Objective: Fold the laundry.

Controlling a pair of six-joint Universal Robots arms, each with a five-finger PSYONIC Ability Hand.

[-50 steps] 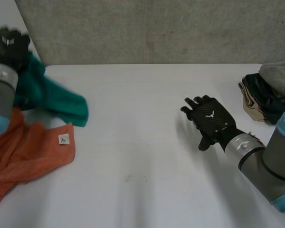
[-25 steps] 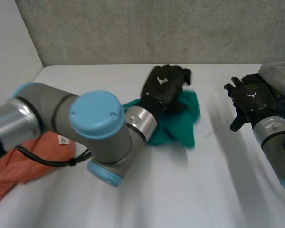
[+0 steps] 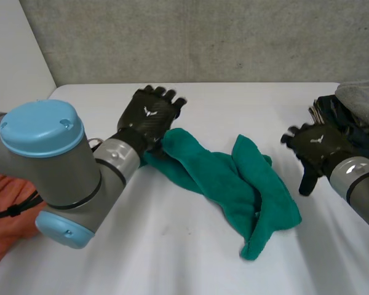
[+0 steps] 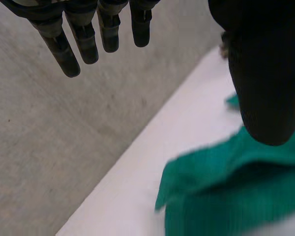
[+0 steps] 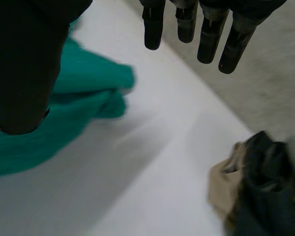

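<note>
Left of the green towel (image 3: 234,184), an orange cloth (image 3: 6,209) lies at the edge of the desk (image 3: 172,246). At the towel's left end we see the left hand (image 3: 150,114), its fingers (image 4: 83,39) straight and held apart from the thumb, with nothing pinched between them. The towel itself lies bunched in a crooked ridge across the middle of the desk, doubled over itself, with no clean fold made. Just right of the towel hovers the right hand (image 3: 317,147), its fingers (image 5: 206,34) spread and empty. Farther right of the towel sits a pile of clothes (image 3: 350,117), well apart from it. We judge the step in hand to be laying the towel out for folding. Next, each hand must find a corner or edge, pinch it, and draw the cloth flat before any fold.
</note>
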